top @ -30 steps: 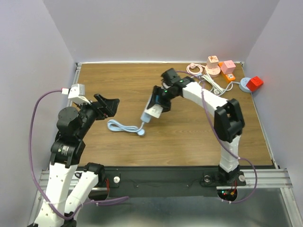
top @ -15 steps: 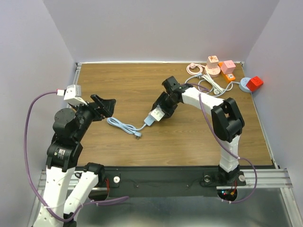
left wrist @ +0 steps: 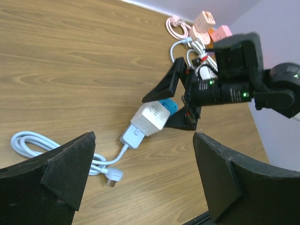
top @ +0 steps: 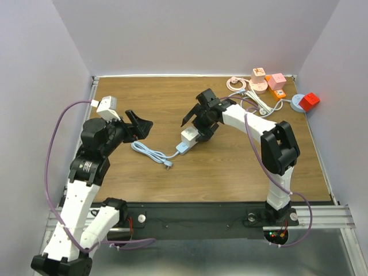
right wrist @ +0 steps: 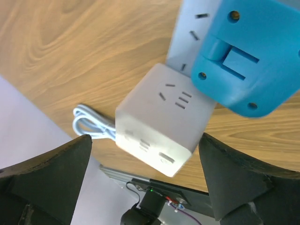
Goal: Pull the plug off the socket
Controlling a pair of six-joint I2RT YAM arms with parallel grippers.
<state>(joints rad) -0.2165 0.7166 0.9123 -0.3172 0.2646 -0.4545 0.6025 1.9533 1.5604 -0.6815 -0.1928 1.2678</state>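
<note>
White plastic cube socket (left wrist: 150, 119) seated on a pale power strip beside a blue plastic plug (left wrist: 168, 106), lying on the brown wooden table (top: 230, 167). Right gripper (top: 194, 127): fingers spread wide, straddling the socket, gripping nothing. Left gripper (top: 139, 126): fingers apart, empty.

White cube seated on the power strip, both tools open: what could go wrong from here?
1. Neither the left tool nor the right tool holds the power strip, so tugging the white cube may just drag it along.
2. The right tool spans both; closing could pinch the wrong one.
3. The loose cable might snag the left tool.
</note>
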